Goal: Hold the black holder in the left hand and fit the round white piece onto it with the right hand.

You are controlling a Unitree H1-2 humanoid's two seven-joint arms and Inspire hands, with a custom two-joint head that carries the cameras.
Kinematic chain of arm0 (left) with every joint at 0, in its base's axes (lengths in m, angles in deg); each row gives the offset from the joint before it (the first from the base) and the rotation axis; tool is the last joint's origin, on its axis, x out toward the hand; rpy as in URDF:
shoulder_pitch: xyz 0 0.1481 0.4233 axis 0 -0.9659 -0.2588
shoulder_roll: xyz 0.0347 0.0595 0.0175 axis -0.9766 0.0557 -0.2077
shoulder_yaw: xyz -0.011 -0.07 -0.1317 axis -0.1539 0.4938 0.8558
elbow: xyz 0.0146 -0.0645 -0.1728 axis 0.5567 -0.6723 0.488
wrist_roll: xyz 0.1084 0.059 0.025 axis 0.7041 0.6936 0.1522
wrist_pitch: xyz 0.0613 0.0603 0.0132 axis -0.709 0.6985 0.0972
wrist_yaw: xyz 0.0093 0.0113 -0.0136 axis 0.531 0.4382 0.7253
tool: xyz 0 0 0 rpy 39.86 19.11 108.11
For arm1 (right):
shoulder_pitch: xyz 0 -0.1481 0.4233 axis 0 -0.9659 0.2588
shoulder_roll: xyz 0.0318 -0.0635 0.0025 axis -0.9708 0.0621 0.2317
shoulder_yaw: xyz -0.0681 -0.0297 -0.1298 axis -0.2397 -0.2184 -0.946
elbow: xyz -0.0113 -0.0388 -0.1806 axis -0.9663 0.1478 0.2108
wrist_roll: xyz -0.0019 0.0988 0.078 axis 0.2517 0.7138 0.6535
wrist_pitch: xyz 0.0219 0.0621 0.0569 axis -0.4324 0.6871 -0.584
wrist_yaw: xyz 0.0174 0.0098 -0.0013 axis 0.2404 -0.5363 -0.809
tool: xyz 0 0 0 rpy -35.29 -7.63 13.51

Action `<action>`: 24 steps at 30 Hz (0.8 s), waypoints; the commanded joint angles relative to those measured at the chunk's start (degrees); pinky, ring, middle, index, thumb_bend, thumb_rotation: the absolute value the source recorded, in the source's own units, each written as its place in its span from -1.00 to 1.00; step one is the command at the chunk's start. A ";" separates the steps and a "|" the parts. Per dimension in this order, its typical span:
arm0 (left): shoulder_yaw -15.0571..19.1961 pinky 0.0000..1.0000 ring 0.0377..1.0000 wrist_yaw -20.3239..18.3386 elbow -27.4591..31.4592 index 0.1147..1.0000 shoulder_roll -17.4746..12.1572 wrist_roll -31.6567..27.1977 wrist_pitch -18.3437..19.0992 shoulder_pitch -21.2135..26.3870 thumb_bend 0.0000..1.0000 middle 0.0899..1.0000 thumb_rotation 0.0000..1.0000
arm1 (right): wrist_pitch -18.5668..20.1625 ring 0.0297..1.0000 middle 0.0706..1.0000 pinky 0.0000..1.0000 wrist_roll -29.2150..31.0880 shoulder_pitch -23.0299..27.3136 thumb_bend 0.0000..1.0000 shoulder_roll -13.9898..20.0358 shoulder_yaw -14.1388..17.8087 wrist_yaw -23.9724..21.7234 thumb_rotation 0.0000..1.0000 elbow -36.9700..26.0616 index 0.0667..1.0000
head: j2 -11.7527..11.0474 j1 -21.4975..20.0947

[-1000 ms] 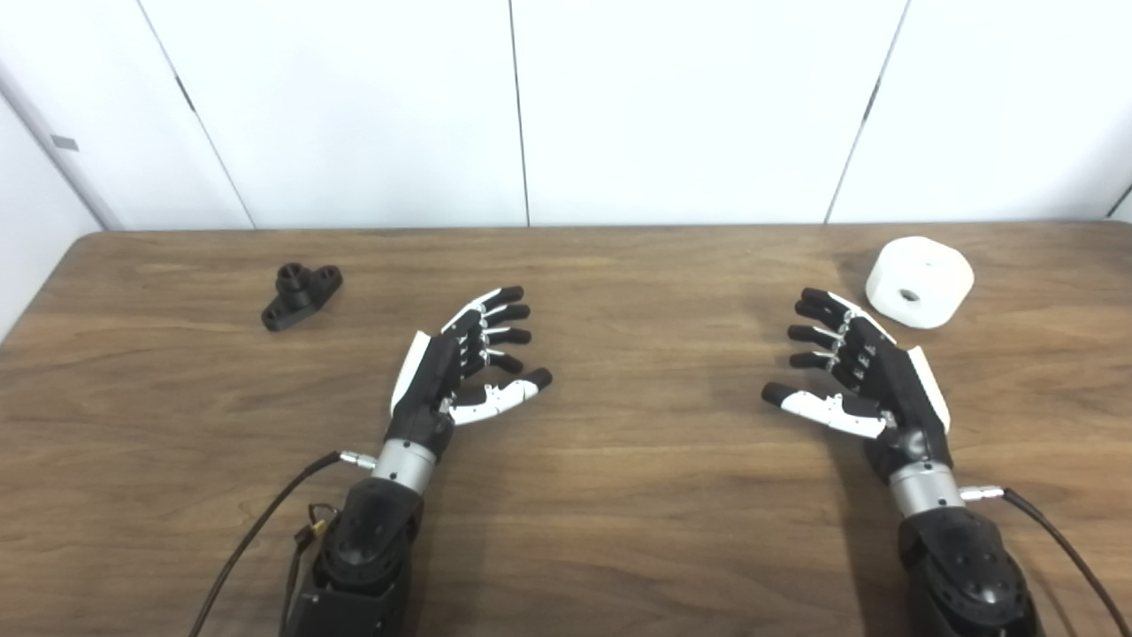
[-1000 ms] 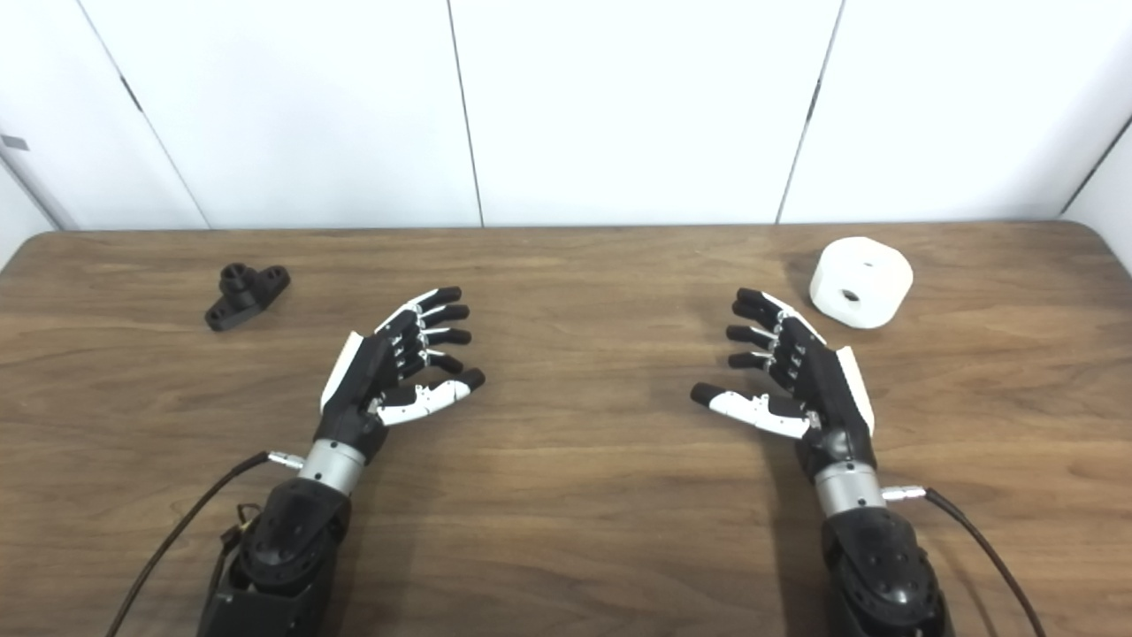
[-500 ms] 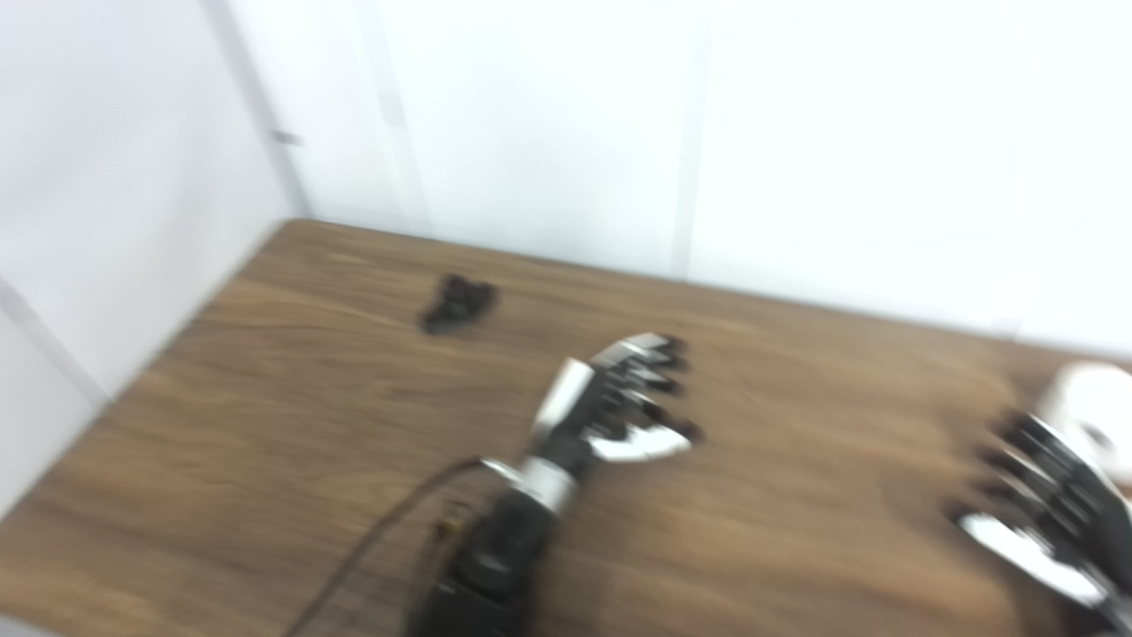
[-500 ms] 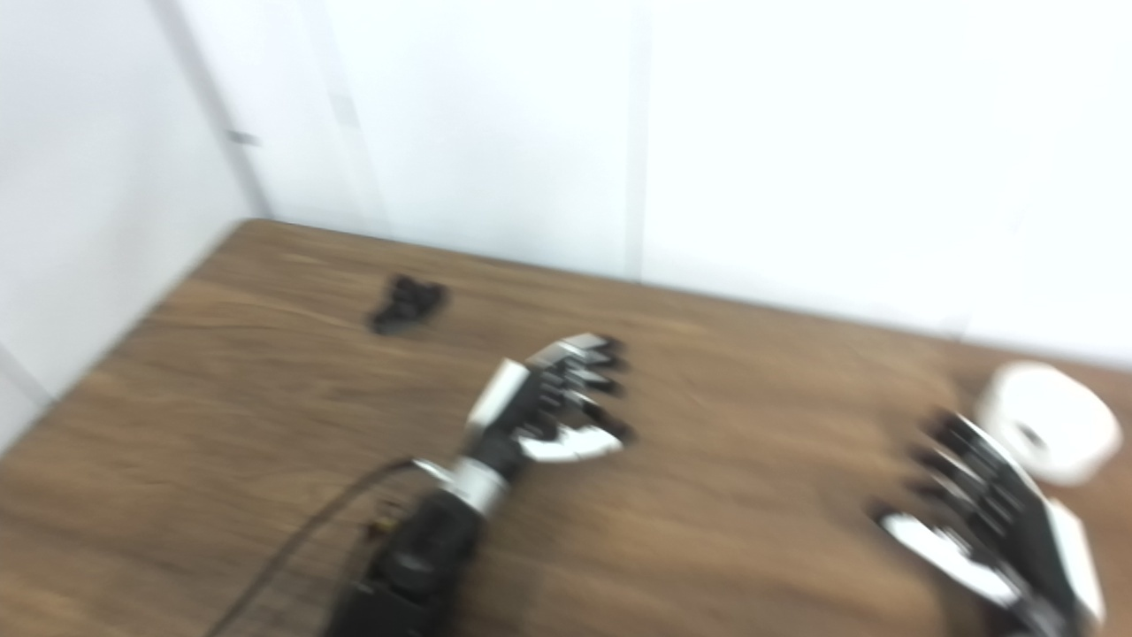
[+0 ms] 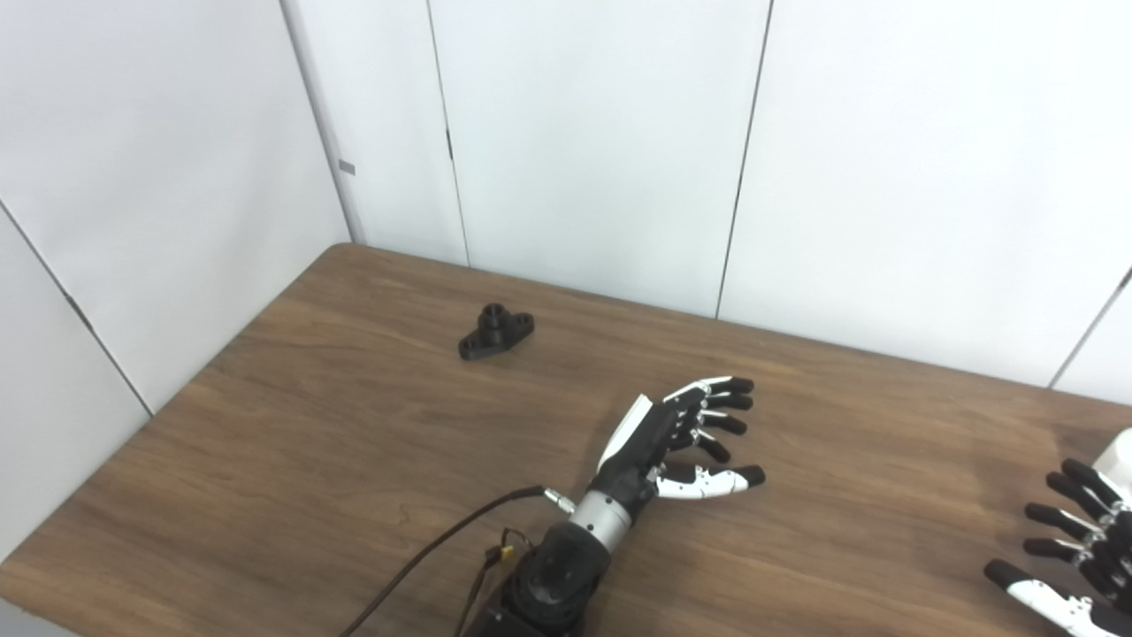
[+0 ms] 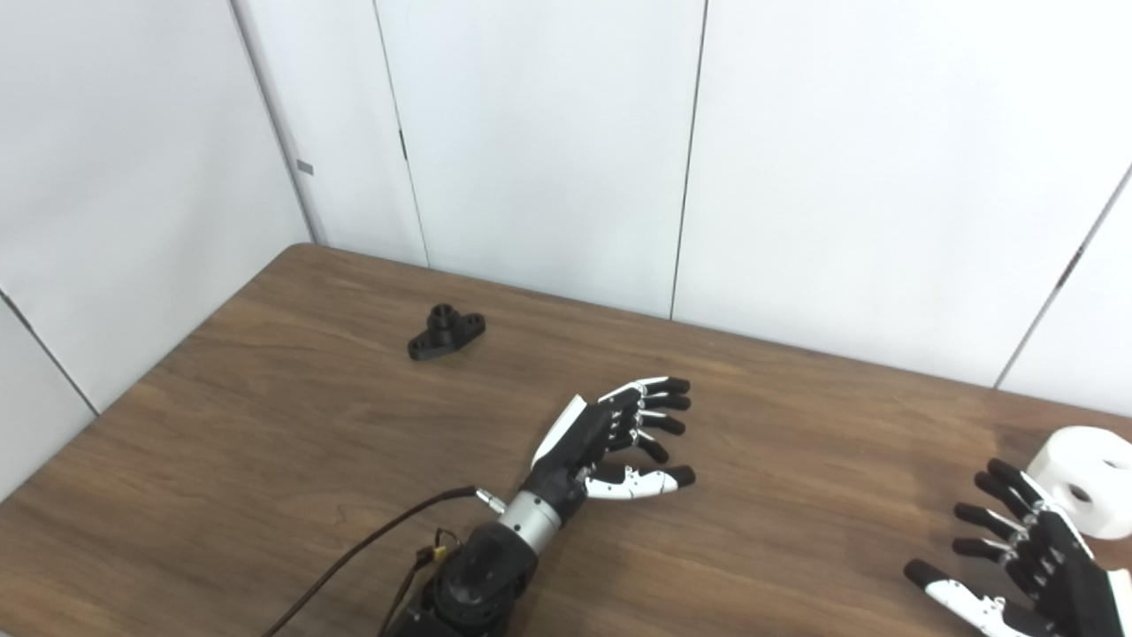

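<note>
Black holder [image 5: 496, 332] lies on the desk [image 5: 309, 460] far-left, well apart from your open left robot hand [image 5: 672, 442]. Round white piece [image 6: 1083, 480] sits just beyond your open right robot hand [image 6: 1026, 562].

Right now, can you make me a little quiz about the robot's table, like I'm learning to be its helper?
1. True or false: the left hand holds the small black plastic holder.
2. Which sits nearer the right hand: A) the round white piece with a hole, B) the holder?
3. Fill in: both hands have their fingers ____.

Key: 1 false, the holder lies alone on the brown wooden table. 2 A. 3 apart, holding nothing.
</note>
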 commanded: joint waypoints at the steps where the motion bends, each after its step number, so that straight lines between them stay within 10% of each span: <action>1: -0.10 0.10 0.42 0.76 -1.83 0.56 0.42 -0.09 -1.49 -0.65 0.45 0.56 -1.00 | -2.49 0.43 0.63 0.16 -0.25 1.15 0.43 1.10 0.39 0.13 -0.93 -1.13 0.64 | 0.11 0.00; 12: 3.42 0.09 0.24 1.63 5.62 0.25 -2.70 -0.50 1.34 0.52 0.46 0.32 -1.00 | -1.58 0.43 0.61 0.17 0.23 1.17 0.42 0.76 0.30 -0.01 -0.98 -1.34 0.64 | 1.26 -1.18; 24: 3.92 0.10 0.24 -1.16 11.81 0.25 -12.95 3.74 4.45 3.50 0.53 0.32 -1.00 | -1.17 0.45 0.64 0.19 -0.51 1.09 0.43 0.94 -0.06 -0.16 -0.96 -1.47 0.62 | 1.10 -0.51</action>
